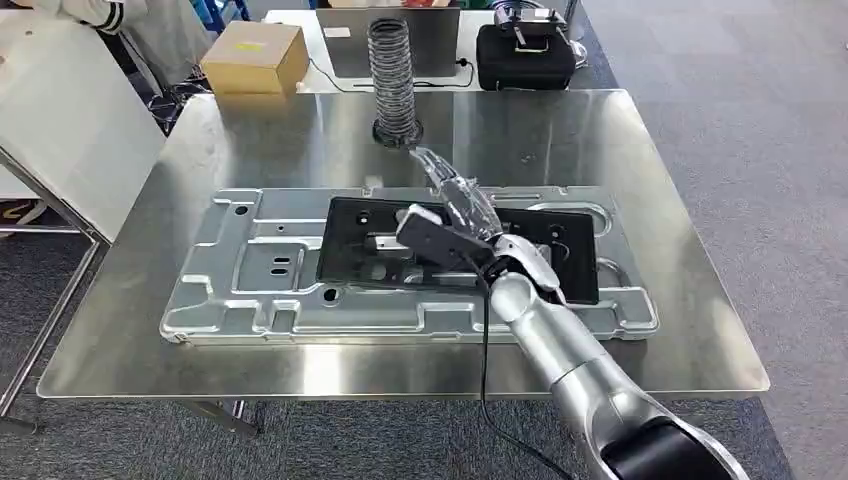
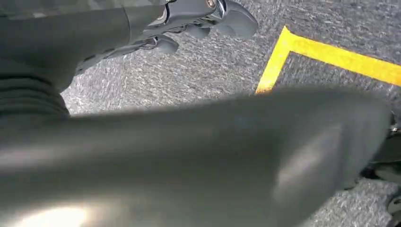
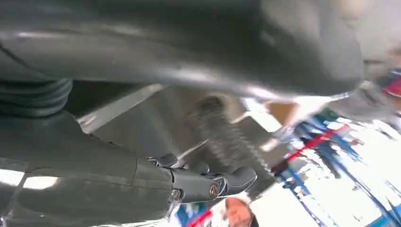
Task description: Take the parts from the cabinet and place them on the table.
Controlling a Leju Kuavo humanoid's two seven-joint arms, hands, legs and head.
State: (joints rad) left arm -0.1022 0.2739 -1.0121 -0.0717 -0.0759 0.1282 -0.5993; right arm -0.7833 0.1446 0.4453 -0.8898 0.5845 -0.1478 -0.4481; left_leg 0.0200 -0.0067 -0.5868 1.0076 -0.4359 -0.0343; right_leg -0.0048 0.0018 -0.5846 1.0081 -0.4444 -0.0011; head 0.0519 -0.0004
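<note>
A dark coil spring (image 1: pixel 392 80) stands upright at the back of the steel table (image 1: pixel 560 140). In front of it lies a large stamped silver plate (image 1: pixel 260 270) with a black part (image 1: pixel 365 240) on top. My right hand (image 1: pixel 458 195) hovers over the plate, blurred, its fingers stretched toward the spring and holding nothing. In the right wrist view its fingers (image 3: pixel 208 182) are empty, with the blurred spring (image 3: pixel 222 137) beyond them. My left hand (image 2: pixel 189 23) hangs over grey carpet and grips nothing.
Behind the table stand a cardboard box (image 1: pixel 255 57), a grey panel (image 1: pixel 440 40) and a black case (image 1: pixel 525 55). A white table (image 1: pixel 60 120) stands at the left, with a person's sleeve (image 1: pixel 100 12) above it. Yellow floor tape (image 2: pixel 331 54) runs below my left hand.
</note>
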